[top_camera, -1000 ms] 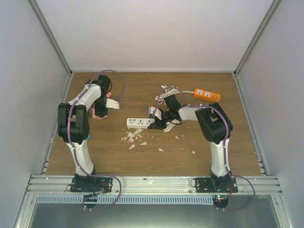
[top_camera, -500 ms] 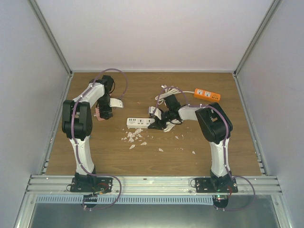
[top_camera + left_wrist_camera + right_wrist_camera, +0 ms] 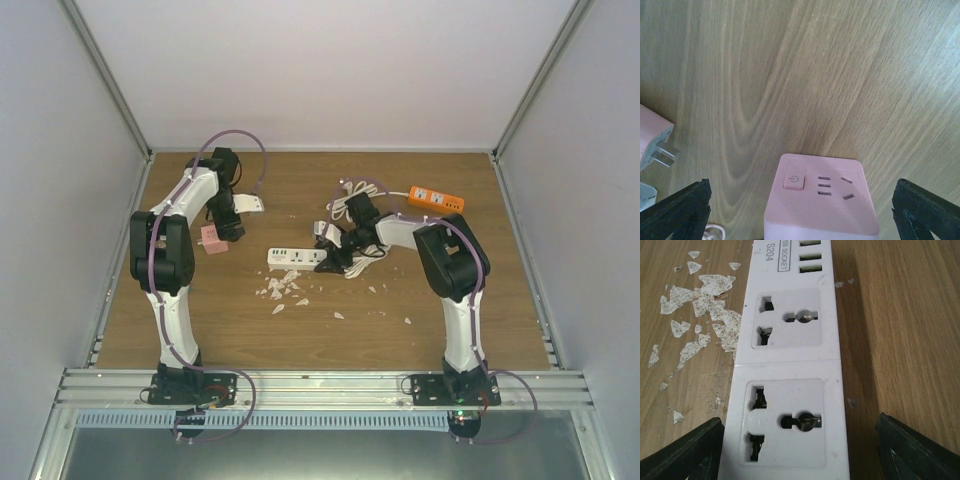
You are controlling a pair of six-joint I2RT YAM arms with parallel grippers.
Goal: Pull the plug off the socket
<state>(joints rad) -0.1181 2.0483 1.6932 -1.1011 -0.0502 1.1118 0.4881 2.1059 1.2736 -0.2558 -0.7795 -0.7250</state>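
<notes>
Change: a second ago the left gripper (image 3: 229, 227) sat over the pink block; it has since swung aside, so the block lies uncovered just beside the jaws; the right arm has barely shifted.
Left jaws: spread wide, holding nothing; neither finger touches anything.
Pink socket (image 3: 820, 200): flat on the table (image 3: 790, 75), between the left jaws, its slots bare.
Pink plug (image 3: 654, 142): outside the left-hand jaw, prongs exposed, apart from the socket.
Meaning: the plug is already out, so I judge the pull done and the arm is retreating.
Right jaws: the right gripper (image 3: 799, 452) is open, a finger on either side of the white power strip (image 3: 790, 390); gripping nothing.
Wrist views only: bare prongs, empty slots; the strip's two outlets nearest the right jaws also empty, white flakes (image 3: 700, 300) beside them.
Top view only: both arms at once; it shows one pink block, plug and socket not told apart.
</notes>
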